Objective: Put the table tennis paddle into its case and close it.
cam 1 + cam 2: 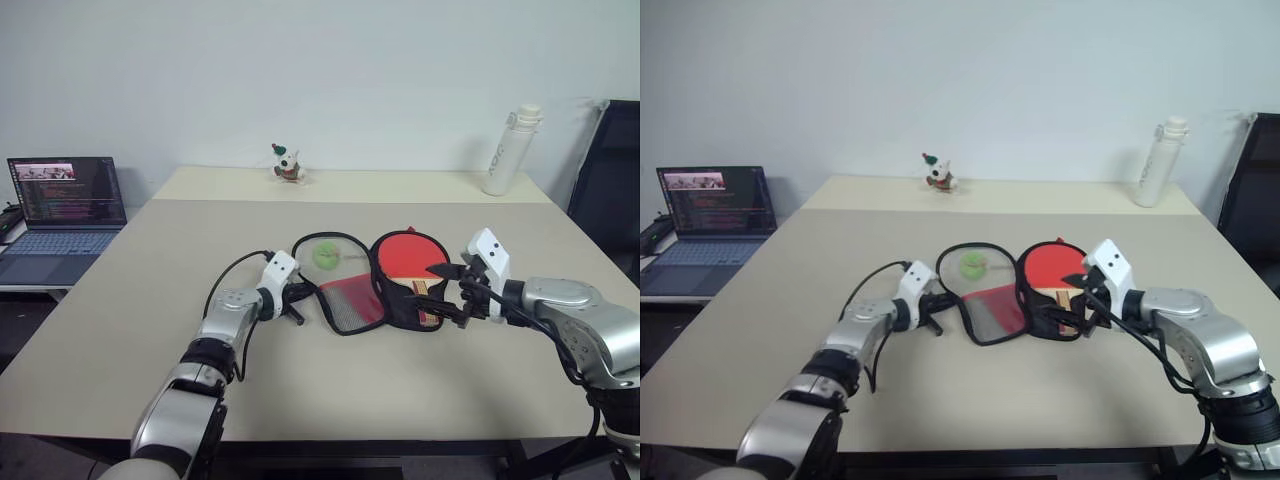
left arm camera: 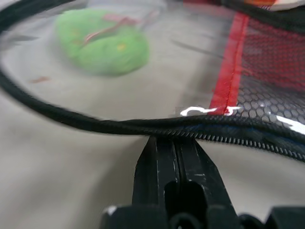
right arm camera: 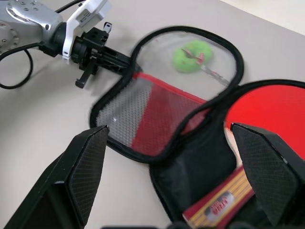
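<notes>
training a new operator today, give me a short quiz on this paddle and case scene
1. True or false: the table tennis paddle already lies on the opened case.
2. Which gripper is shut at the case's zip edge?
A. left gripper
B. right gripper
C. both
3. Fill in: the green ball sits under the case's see-through ____.

Key:
1. True. The red face and wooden handle rest on the black half.
2. A. Its fingers are closed against the zip edge; the right gripper's stand wide open above the paddle.
3. Flap, the half lying open on the table.
</notes>
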### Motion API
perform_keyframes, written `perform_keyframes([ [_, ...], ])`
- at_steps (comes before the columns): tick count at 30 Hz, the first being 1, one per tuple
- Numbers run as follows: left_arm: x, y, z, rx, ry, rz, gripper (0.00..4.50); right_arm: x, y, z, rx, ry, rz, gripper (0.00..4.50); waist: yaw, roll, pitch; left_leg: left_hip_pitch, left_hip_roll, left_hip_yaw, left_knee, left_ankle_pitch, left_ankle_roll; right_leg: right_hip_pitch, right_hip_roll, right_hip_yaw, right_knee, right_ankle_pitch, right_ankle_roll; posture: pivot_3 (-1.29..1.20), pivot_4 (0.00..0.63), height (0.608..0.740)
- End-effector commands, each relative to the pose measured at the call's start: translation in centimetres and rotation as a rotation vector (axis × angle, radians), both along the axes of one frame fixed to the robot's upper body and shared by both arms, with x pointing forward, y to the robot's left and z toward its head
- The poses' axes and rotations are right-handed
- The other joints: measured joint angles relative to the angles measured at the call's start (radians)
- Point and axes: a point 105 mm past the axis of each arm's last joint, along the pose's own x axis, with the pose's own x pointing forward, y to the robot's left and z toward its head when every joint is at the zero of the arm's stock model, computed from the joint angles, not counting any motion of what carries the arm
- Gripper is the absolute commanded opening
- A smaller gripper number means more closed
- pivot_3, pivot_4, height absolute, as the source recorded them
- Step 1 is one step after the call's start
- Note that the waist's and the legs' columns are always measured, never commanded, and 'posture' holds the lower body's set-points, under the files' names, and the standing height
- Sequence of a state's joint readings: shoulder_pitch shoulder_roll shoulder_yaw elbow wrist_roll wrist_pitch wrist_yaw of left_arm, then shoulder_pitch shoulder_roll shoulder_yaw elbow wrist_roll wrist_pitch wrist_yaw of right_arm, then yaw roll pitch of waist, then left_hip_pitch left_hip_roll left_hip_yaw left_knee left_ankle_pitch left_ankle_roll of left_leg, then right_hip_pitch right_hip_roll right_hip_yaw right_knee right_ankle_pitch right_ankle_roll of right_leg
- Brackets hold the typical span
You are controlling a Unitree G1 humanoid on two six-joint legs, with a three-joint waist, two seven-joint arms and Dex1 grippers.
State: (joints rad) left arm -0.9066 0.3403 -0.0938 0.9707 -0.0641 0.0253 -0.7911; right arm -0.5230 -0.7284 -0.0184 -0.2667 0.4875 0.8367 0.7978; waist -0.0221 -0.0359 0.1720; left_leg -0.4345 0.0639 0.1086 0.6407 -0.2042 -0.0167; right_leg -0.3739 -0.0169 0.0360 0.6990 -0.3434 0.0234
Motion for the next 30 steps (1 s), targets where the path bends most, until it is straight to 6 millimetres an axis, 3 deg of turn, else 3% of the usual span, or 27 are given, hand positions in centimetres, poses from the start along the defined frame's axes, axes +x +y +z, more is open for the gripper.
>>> perform_keyframes([
  [1, 0.8, -2.7, 3.7, -0.017, -0.117, -0.078, 0.03, -0.1, -1.7, 1.7, -0.010, -0.057, -0.028, 4.50, 0.000, 0.000, 0.000, 0.000, 0.000, 0.000, 0.000, 0.000, 0.000, 0.000, 0.000, 0.000, 0.000, 0.000, 0.000, 0.00, 0.150, 0.740],
  [7, 0.4, -9.7, 10.0, -0.090, -0.262, -0.271, 0.03, 0.8, -6.3, 2.3, -0.091, -0.027, -0.162, 4.50, 0.004, -0.001, 0.001, 0.000, 0.000, 0.001, 0.001, 0.000, 0.000, 0.000, 0.000, 0.000, -0.001, 0.000, 0.000, 0.00, 0.150, 0.740],
  [11, 0.1, -12.5, 11.5, -0.116, -0.290, -0.307, 0.03, 0.9, -6.8, 2.9, -0.078, -0.024, -0.186, 4.50, -0.003, 0.000, 0.001, 0.000, 0.000, 0.001, 0.000, 0.000, 0.000, 0.000, 0.000, 0.001, -0.001, 0.000, 0.001, 0.00, 0.150, 0.740],
  [14, 0.1, -13.4, 11.8, -0.133, -0.294, -0.311, 0.03, 1.2, -6.7, 2.8, -0.082, -0.029, -0.198, 4.50, -0.015, 0.000, 0.001, 0.001, 0.000, 0.002, 0.000, 0.000, 0.000, -0.001, 0.001, 0.003, 0.000, 0.000, 0.001, 0.00, 0.150, 0.740],
  [17, 0.0, -13.0, 11.6, -0.143, -0.295, -0.315, 0.03, 1.5, -6.2, 2.8, -0.056, -0.030, -0.209, 4.50, -0.018, 0.000, 0.001, 0.001, 0.000, 0.002, -0.001, 0.000, 0.000, -0.001, 0.001, 0.003, 0.000, 0.000, 0.001, 0.00, 0.150, 0.740],
  [22, -0.8, -10.0, 11.1, -0.187, -0.306, -0.342, 0.03, 2.7, -5.3, 2.3, 0.049, 0.031, -0.227, 4.50, -0.019, 0.001, 0.001, 0.001, 0.001, 0.002, 0.000, 0.000, 0.000, -0.001, 0.001, 0.004, 0.001, 0.000, 0.001, 0.00, 0.150, 0.740],
  [27, -4.2, -5.8, 10.3, -0.237, -0.263, -0.398, 0.03, 5.2, -5.6, -0.1, 0.055, 0.113, -0.350, 4.50, -0.021, 0.001, 0.001, 0.001, 0.002, 0.003, 0.000, 0.000, -0.001, -0.001, 0.000, 0.003, 0.001, 0.000, 0.000, 0.00, 0.150, 0.740],
  [30, -6.2, -3.7, 11.1, -0.269, -0.244, -0.386, 0.03, 6.6, -5.6, -1.2, 0.078, 0.161, -0.408, 4.50, -0.018, 0.001, 0.001, 0.001, 0.002, 0.003, 0.001, 0.000, -0.001, -0.001, 0.000, 0.003, 0.002, 0.000, 0.000, 0.00, 0.150, 0.740],
])
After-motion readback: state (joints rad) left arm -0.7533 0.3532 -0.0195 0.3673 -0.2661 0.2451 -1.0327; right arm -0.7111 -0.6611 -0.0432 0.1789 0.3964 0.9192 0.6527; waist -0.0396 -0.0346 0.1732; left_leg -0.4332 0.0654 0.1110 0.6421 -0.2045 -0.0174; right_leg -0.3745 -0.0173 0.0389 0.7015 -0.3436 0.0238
